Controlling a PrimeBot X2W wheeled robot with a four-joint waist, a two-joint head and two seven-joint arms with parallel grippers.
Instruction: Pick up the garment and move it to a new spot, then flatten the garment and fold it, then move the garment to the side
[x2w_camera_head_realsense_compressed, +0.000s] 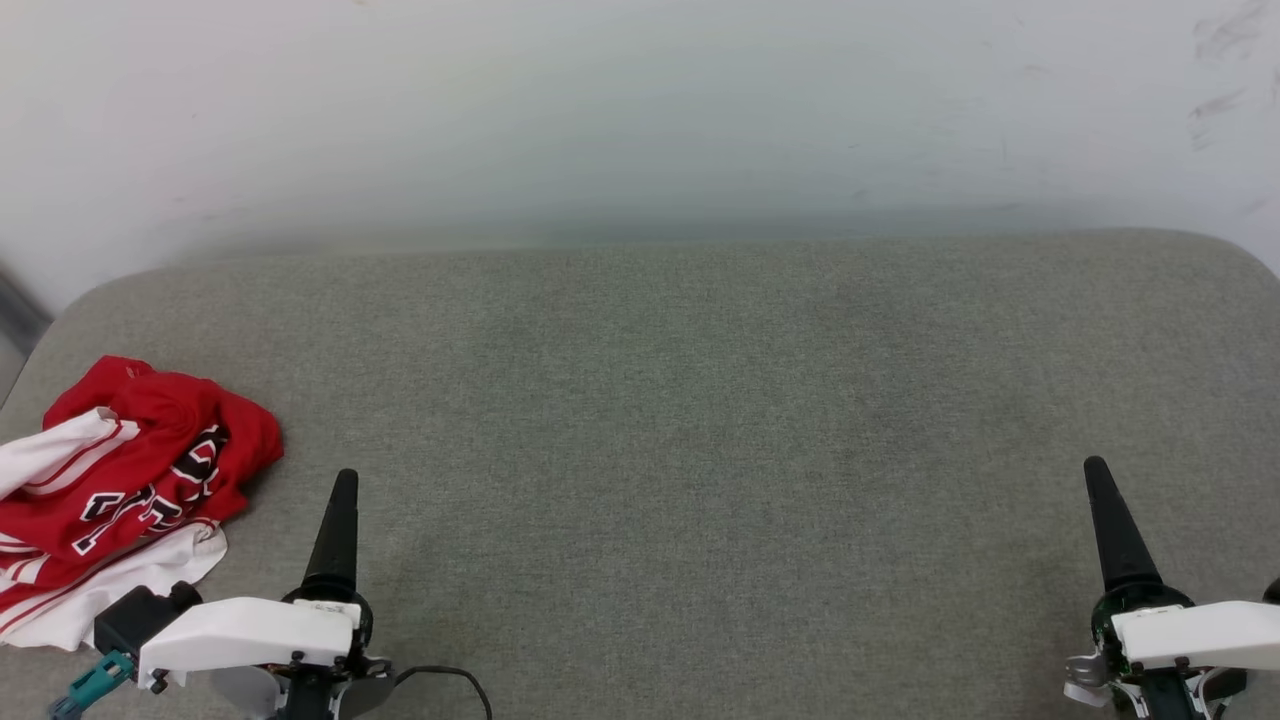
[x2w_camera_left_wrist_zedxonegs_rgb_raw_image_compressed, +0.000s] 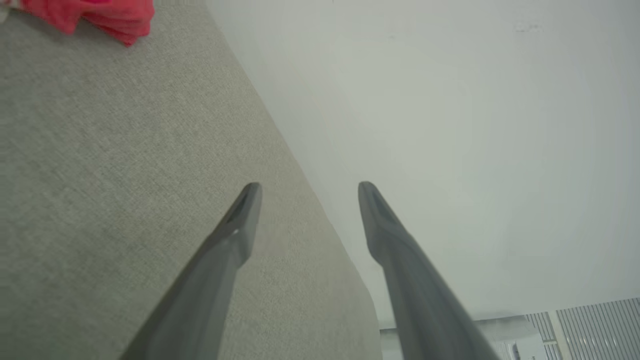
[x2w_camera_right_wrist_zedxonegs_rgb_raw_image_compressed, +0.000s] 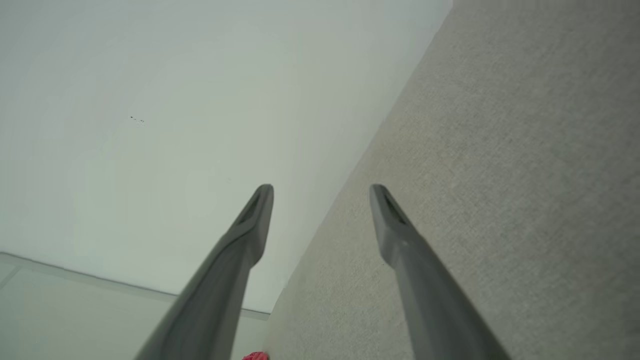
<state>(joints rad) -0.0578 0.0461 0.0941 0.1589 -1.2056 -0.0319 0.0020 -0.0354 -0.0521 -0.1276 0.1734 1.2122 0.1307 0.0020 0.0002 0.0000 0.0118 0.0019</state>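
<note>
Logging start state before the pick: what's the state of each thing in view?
garment: crumpled heap, unfolded, not held, at the left end of the grey cushion.
left hand: open, empty, fingers clear of the garment.
right hand: open, empty, over the cushion's right side.

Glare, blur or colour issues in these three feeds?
Head view: even, soft light, no glare; the garment is sharp, with a faint shadow at its right edge. Left wrist view: the garment looks washed-out pink and soft; the left gripper is blurred. Right wrist view: the right gripper is likewise soft, no glare.
</note>
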